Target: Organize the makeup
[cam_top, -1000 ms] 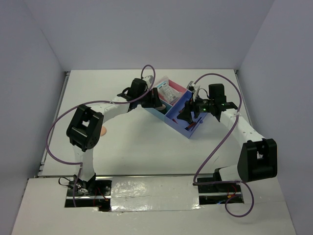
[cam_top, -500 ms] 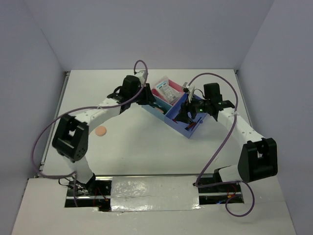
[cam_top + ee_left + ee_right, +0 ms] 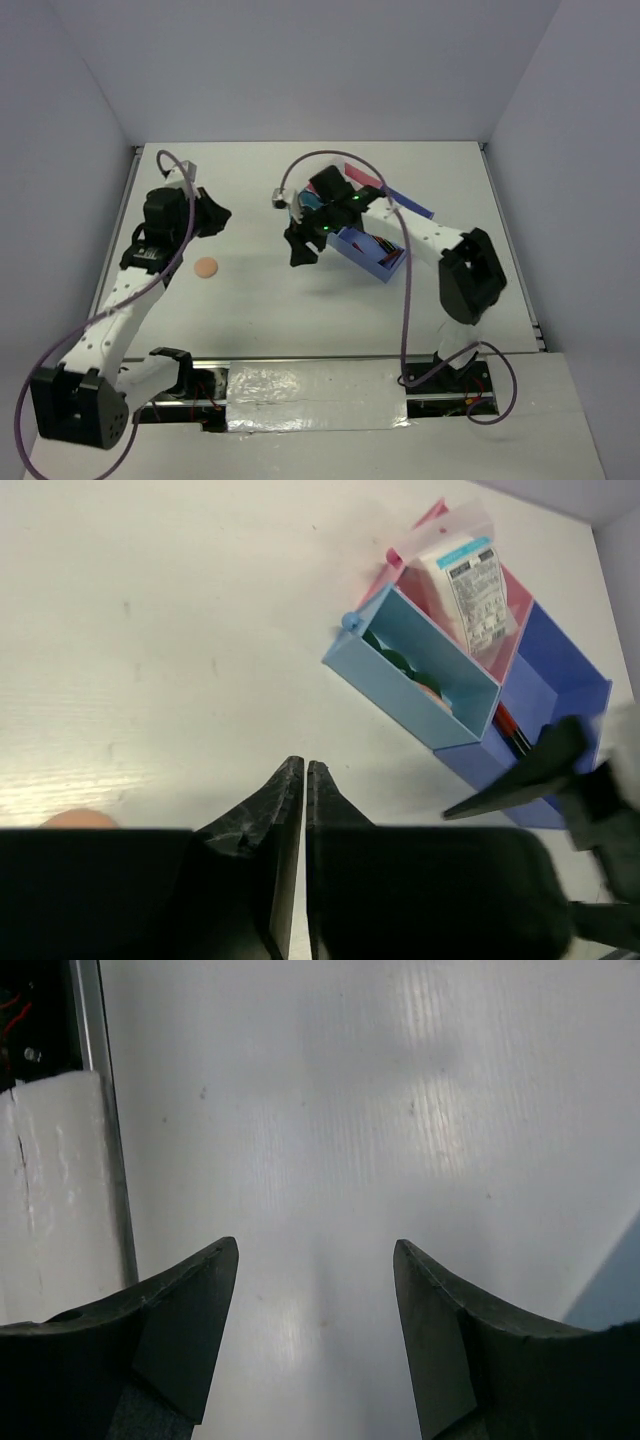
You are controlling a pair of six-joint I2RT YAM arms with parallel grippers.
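A peach disc [image 3: 206, 267] lies alone on the table at the left; its edge shows in the left wrist view [image 3: 78, 819]. My left gripper [image 3: 220, 213] is shut and empty [image 3: 305, 770], just beyond and right of that disc. The tray [image 3: 545, 665] holds a white blue-printed packet [image 3: 468, 580] in its pink part, dark green discs [image 3: 392, 661] and a peach disc [image 3: 430, 690] in its light-blue part, and red-and-black sticks [image 3: 510, 727] in its blue part. My right gripper [image 3: 300, 248] is open and empty [image 3: 315, 1250] over bare table left of the tray.
My right arm [image 3: 400, 225] lies across the tray [image 3: 365, 252] and hides most of it from above. A metal rail [image 3: 100, 1120] and white tape [image 3: 45, 1190] run along the table's near edge. Grey walls close in the table on three sides.
My left arm has swung left, away from the tray, to near the loose peach disc. My right arm has swung left across the tray, its gripper now off the tray's left side.
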